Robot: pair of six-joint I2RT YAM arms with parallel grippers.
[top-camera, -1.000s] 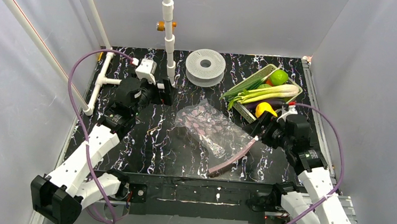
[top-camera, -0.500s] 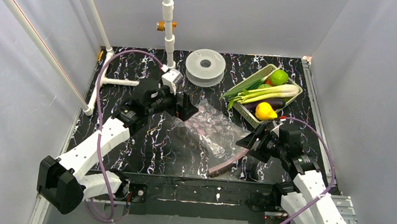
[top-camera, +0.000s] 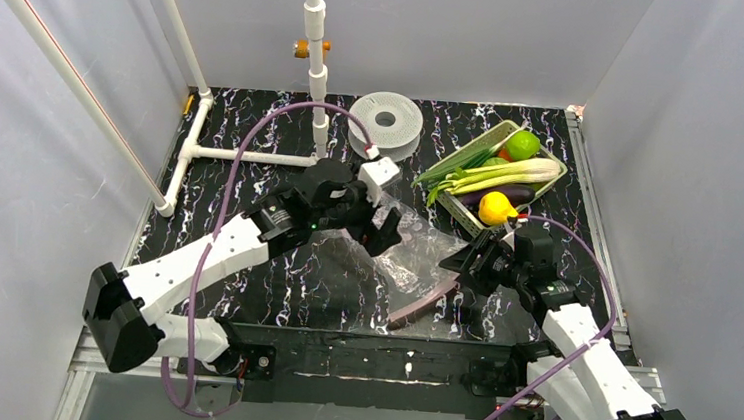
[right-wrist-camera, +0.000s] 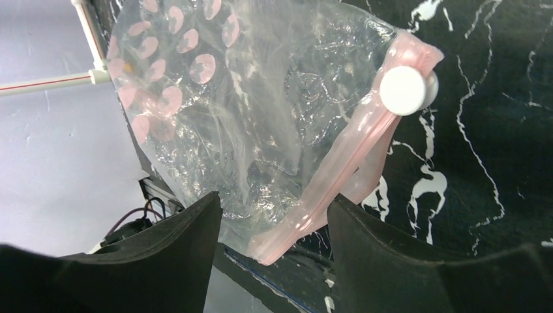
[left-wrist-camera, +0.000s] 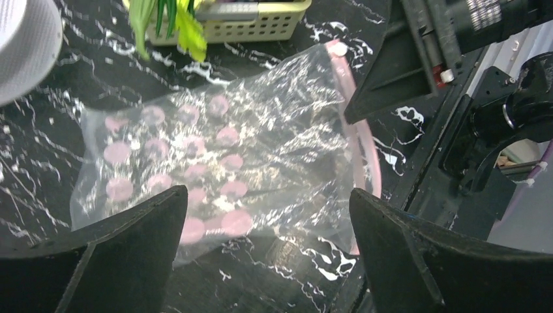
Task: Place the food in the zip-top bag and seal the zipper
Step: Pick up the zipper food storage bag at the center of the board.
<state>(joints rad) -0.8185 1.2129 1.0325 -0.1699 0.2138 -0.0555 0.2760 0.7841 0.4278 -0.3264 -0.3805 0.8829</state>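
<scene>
The clear zip-top bag [top-camera: 407, 245] with pink dots lies flat on the black marbled table. Its pink zipper [top-camera: 427, 301] runs along the near right edge and carries a white slider [right-wrist-camera: 407, 90]. My left gripper [top-camera: 383, 233] hangs open over the bag's left side, and the bag [left-wrist-camera: 215, 150] spreads between its fingers. My right gripper [top-camera: 458, 268] is open, its fingers over the far part of the zipper [right-wrist-camera: 345, 176] without touching it. The food sits in the basket [top-camera: 473, 148]: a celery stalk [top-camera: 506, 172], an eggplant [top-camera: 512, 193] and a yellow piece [top-camera: 494, 209].
A white spool [top-camera: 385, 121] lies at the back centre. A white pipe frame [top-camera: 252, 156] runs along the back left, with an upright post [top-camera: 315, 55]. A bright green apple [top-camera: 524, 144] tops the basket. Grey walls close in three sides.
My left arm has swung from the back left to the right, over the bag. My right gripper has come down toward the zipper, and its jaws have narrowed.
</scene>
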